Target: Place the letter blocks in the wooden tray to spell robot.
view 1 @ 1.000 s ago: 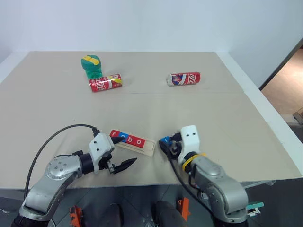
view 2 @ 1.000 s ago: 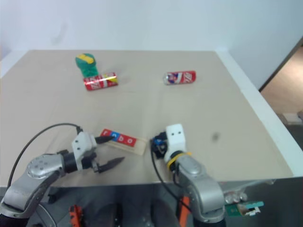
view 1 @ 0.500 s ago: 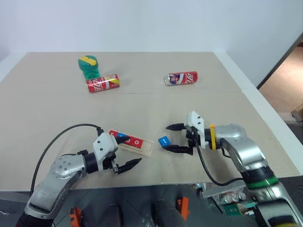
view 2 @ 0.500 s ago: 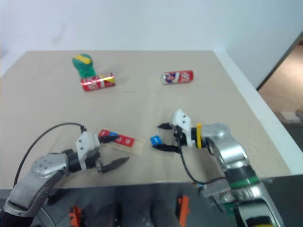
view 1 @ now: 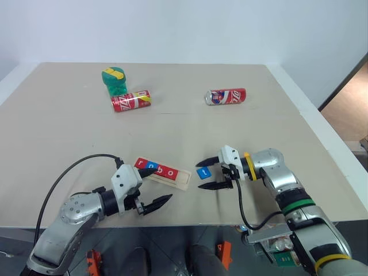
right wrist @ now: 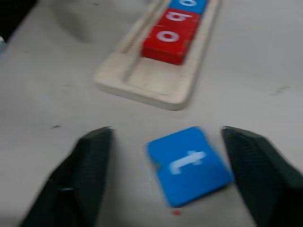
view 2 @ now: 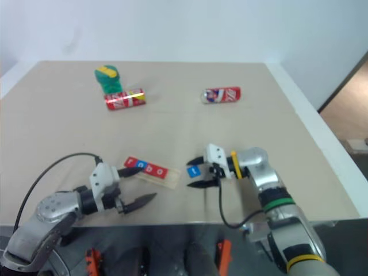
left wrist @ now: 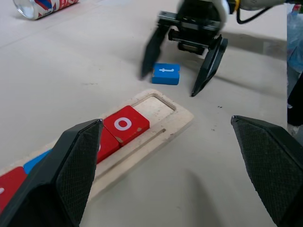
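Four letter blocks (view 1: 157,169) are seated in the wooden tray (view 1: 179,179); the right end slot is left empty. The blue t block (view 1: 203,172), just right of it, is straddled by the spread right gripper (view 1: 208,173); the left gripper (view 1: 157,186) is spread, empty

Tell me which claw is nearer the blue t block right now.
Right. The right claw straddles the t block, one finger on each side, open and not touching it. The left claw sits by the near side of the tray, farther from the block.
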`<state>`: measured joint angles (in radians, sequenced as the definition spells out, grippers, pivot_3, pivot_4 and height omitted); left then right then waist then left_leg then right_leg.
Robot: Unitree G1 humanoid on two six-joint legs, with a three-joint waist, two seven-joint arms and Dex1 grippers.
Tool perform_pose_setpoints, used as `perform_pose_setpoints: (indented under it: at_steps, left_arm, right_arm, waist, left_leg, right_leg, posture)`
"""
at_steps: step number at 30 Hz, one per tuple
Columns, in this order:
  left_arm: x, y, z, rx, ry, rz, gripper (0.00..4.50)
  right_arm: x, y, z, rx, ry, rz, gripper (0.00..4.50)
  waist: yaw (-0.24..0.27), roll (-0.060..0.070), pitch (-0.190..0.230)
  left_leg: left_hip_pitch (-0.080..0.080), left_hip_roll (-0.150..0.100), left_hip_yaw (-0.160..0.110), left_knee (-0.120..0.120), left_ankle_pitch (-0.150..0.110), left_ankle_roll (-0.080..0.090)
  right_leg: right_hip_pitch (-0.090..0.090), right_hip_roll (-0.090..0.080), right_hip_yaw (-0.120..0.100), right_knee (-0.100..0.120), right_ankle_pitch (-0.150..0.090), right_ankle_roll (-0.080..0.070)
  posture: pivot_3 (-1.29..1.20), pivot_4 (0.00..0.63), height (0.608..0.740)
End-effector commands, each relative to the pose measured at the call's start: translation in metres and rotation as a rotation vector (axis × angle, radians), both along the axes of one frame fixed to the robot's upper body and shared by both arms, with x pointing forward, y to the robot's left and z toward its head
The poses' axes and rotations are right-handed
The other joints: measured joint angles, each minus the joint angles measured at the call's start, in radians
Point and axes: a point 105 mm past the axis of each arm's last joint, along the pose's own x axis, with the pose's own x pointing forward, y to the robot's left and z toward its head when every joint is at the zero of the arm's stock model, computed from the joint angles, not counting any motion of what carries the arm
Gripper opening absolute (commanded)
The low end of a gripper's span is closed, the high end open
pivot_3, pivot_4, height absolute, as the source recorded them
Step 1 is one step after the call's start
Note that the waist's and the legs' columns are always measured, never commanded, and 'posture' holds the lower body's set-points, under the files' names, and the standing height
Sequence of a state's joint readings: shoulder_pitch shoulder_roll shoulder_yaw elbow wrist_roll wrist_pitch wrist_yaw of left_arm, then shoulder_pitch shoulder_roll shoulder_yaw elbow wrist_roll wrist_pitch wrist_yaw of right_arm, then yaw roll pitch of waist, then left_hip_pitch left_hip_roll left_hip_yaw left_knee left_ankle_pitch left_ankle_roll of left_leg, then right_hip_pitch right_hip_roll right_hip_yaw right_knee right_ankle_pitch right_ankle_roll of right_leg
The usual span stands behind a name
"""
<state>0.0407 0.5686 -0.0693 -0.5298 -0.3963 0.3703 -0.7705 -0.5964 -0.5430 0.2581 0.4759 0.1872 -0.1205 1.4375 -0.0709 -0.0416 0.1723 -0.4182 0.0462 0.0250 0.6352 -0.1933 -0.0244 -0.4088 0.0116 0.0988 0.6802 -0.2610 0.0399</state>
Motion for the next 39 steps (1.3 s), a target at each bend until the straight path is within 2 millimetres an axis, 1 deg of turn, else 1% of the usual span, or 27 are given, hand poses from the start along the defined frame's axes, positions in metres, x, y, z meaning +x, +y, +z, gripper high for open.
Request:
perform_pose_setpoints:
  at_steps: [1,3,6,10,13,15,18,19,23,27,28,31,32,34,37,39]
  left_arm:
    - [-0.003,-0.001,0.009,-0.006,-0.041,-0.017,4.5]
    - [-0.002,-0.001,0.009,-0.004,-0.041,-0.017,4.5]
    - [0.0,-0.001,0.007,0.0,-0.04,-0.019,4.5]
    - [0.004,-0.001,0.007,0.006,-0.042,-0.013,4.5]
    - [0.006,0.0,0.007,-0.002,-0.043,0.003,4.5]
    - [0.006,0.001,0.006,0.005,-0.046,0.007,4.5]
    - [0.006,0.001,0.006,0.001,-0.045,0.013,4.5]
    - [0.007,0.001,0.006,0.001,-0.045,0.014,4.5]
    - [0.007,0.0,0.006,0.004,-0.047,0.017,4.5]
    - [0.009,0.002,0.005,0.006,-0.05,0.029,4.5]
    - [0.01,0.003,0.006,0.003,-0.051,0.038,4.5]
    - [0.013,0.009,0.004,-0.005,-0.046,0.078,4.5]
    - [0.013,0.01,0.004,-0.003,-0.045,0.085,4.5]
    - [0.014,0.012,0.002,0.006,-0.047,0.095,4.5]
    - [0.017,0.016,0.0,0.013,-0.046,0.122,4.5]
    - [0.018,0.018,0.0,0.022,-0.058,0.131,4.5]
  right_arm:
    - [-0.015,-0.009,-0.005,-0.028,0.029,-0.002,2.19]
    - [-0.022,-0.013,-0.007,-0.035,0.037,-0.016,2.19]
    - [-0.026,-0.015,-0.009,-0.033,0.052,-0.066,2.19]
    - [-0.019,-0.009,-0.003,0.028,0.062,-0.21,2.19]
    - [-0.013,-0.005,0.005,0.063,0.082,-0.289,2.19]
    - [-0.012,-0.002,0.008,0.074,0.097,-0.312,2.19]
    - [-0.018,-0.001,0.002,0.049,0.094,-0.313,1.37]
    - [-0.02,-0.002,-0.001,0.043,0.1,-0.317,1.22]
    - [-0.021,-0.008,-0.007,0.014,0.086,-0.363,1.22]
    - [-0.015,-0.01,-0.001,0.042,0.05,-0.458,1.22]
    - [-0.013,-0.008,0.003,0.06,0.034,-0.478,1.22]
    - [0.0,0.008,0.033,0.167,-0.007,-0.529,1.22]
    - [0.001,0.011,0.038,0.183,-0.011,-0.532,1.22]
    - [0.002,0.018,0.045,0.192,-0.018,-0.529,1.22]
    - [-0.001,0.034,0.05,0.179,-0.019,-0.495,1.22]
    - [-0.006,0.046,0.051,0.176,-0.002,-0.456,1.22]
  waist:
    - [0.001,0.0,0.0]
    - [0.002,0.0,0.0]
    - [0.002,0.0,0.0]
    - [0.003,0.0,0.0]
    - [0.0,0.0,0.0]
    - [0.0,0.0,0.0]
    - [0.0,0.0,0.0]
    - [0.0,0.0,0.0]
    - [0.0,0.0,0.0]
    - [0.001,0.0,0.0]
    - [0.001,0.0,0.0]
    - [-0.001,0.0,0.0]
    - [-0.002,0.0,0.0]
    - [-0.002,0.0,0.0]
    - [-0.002,0.0,0.0]
    - [-0.002,0.0,0.0]
  left_leg:
    - [0.001,0.0,0.0,0.0,0.0,0.0]
    - [0.003,0.0,0.0,0.0,0.0,0.0]
    - [0.004,0.0,0.001,0.0,0.0,0.0]
    - [0.006,0.0,0.002,0.0,0.0,0.0]
    - [0.008,0.0,0.002,0.0,0.0,0.0]
    - [0.008,0.0,0.002,0.0,0.001,-0.001]
    - [0.008,0.0,0.003,0.0,0.001,-0.001]
    - [0.008,0.0,0.003,0.0,0.001,-0.001]
    - [0.007,0.0,0.003,-0.001,0.0,-0.001]
    - [0.007,0.0,0.003,-0.002,0.0,-0.001]
    - [0.007,0.0,0.003,-0.002,0.0,-0.001]
    - [0.008,0.0,0.002,-0.001,0.0,-0.001]
    - [0.008,0.0,0.003,-0.001,0.001,-0.001]
    - [0.007,0.0,0.003,-0.001,0.001,-0.001]
    - [0.007,0.0,0.003,-0.001,0.001,-0.001]
    - [0.006,0.0,0.003,-0.002,0.001,-0.001]
  right_leg:
    - [0.001,0.0,0.0,0.0,0.0,0.0]
    - [0.002,0.0,0.0,0.0,0.0,-0.001]
    - [0.003,0.0,0.001,0.0,0.0,-0.001]
    - [0.004,0.001,0.001,0.0,0.0,-0.002]
    - [0.004,0.001,0.002,0.001,0.0,-0.006]
    - [0.003,0.001,0.003,0.001,0.0,-0.007]
    - [0.003,0.001,0.003,0.001,0.0,-0.007]
    - [0.003,0.001,0.003,0.001,0.0,-0.006]
    - [0.003,0.001,0.003,0.001,-0.001,-0.004]
    - [0.003,0.001,0.003,0.001,-0.001,-0.004]
    - [0.003,0.001,0.003,0.001,-0.001,-0.004]
    - [0.003,0.001,0.004,0.001,-0.001,-0.006]
    - [0.002,0.001,0.005,0.001,0.0,-0.007]
    - [0.001,0.001,0.005,0.001,0.001,-0.007]
    - [0.002,0.001,0.005,0.0,0.0,-0.006]
    - [0.001,0.001,0.005,0.0,-0.001,-0.005]
  posture:
    - [0.0,0.15,0.74]
    - [0.0,0.15,0.74]
    - [0.0,0.15,0.74]
    - [0.0,0.15,0.74]
    - [0.0,0.15,0.74]
    - [0.0,0.15,0.74]
    - [0.0,0.15,0.74]
    - [0.0,0.15,0.74]
    - [0.0,0.15,0.74]
    - [0.0,0.15,0.74]
    - [0.0,0.15,0.74]
    - [0.0,0.15,0.74]
    - [0.0,0.15,0.74]
    - [0.0,0.15,0.74]
    - [0.0,0.15,0.74]
    - [0.0,0.15,0.74]
